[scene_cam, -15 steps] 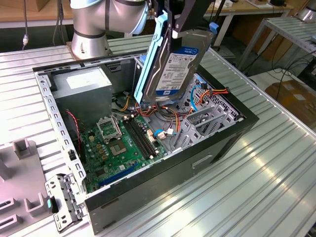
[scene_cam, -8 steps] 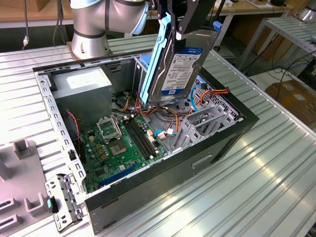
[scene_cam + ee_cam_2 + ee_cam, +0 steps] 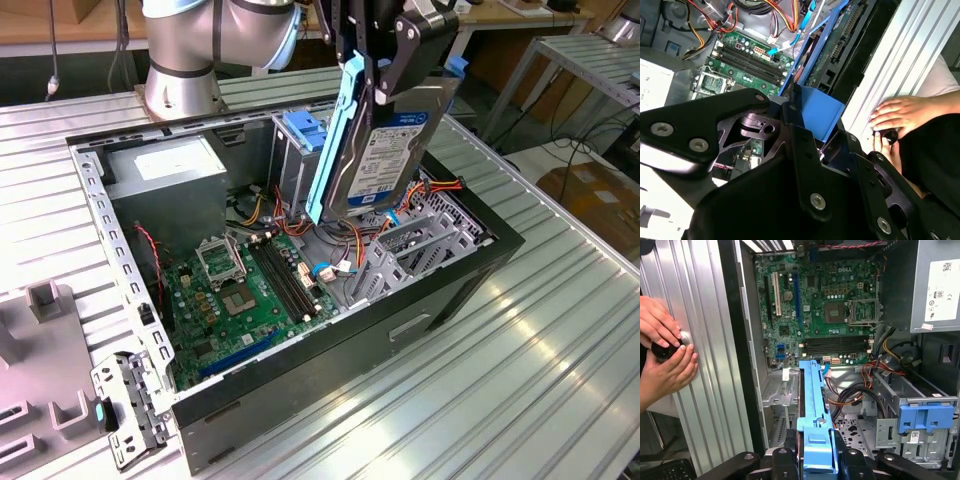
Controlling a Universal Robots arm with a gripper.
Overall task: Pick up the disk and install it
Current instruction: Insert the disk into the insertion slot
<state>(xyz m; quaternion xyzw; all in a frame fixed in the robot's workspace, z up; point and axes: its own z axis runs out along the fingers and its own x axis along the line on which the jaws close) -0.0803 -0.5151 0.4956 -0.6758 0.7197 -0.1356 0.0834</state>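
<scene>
The disk (image 3: 388,140) hangs on edge above the open computer case (image 3: 112,243), tilted, with its white label facing the exterior view. A light-blue rail (image 3: 333,130) runs down its side toward the exterior view's left. My gripper (image 3: 384,62) is shut on the disk's upper end, its black fingers (image 3: 402,58) pressing both faces. The disk's lower end is over the bundle of cables beside the drive cage. In both wrist views the disk shows edge-on as a blue rail (image 3: 813,405) (image 3: 816,114) leaving the black gripper body (image 3: 790,165).
Inside the case lie a green motherboard (image 3: 240,290), a grey power-supply box (image 3: 165,172) and a metal cage with a blue latch (image 3: 305,128) (image 3: 925,416). A person's hands (image 3: 665,352) (image 3: 897,112) rest on the ribbed aluminium table (image 3: 520,340). Grey fixtures (image 3: 45,300) stand at the exterior view's left.
</scene>
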